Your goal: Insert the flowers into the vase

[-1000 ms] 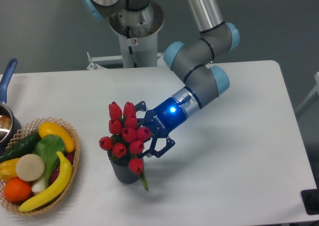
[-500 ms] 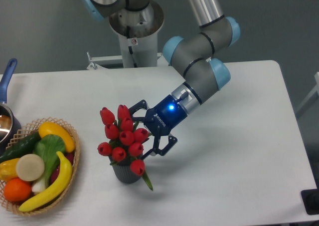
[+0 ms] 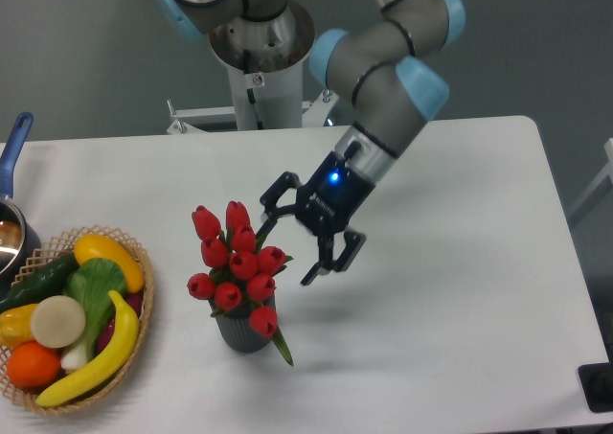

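Observation:
The flowers (image 3: pixel 236 263), a tight bunch of red tulip buds with green leaves, stand in the vase (image 3: pixel 243 329), a small dark grey ribbed cylinder on the white table. One leaf hangs over the vase's right side. My gripper (image 3: pixel 290 239) hovers to the right of and slightly above the bunch, open, with nothing between its black fingers. It is clear of the flowers, which stand on their own.
A wicker basket (image 3: pixel 139 316) of colourful fruit and vegetables sits at the left edge of the table (image 3: pixel 460 290). A pot with a blue handle (image 3: pixel 13 147) peeks in at the far left. The robot's base (image 3: pixel 259 60) stands behind the table.
The gripper has opened, let go of the flowers and moved to the right. The bunch settled lower into the vase and leans slightly left.

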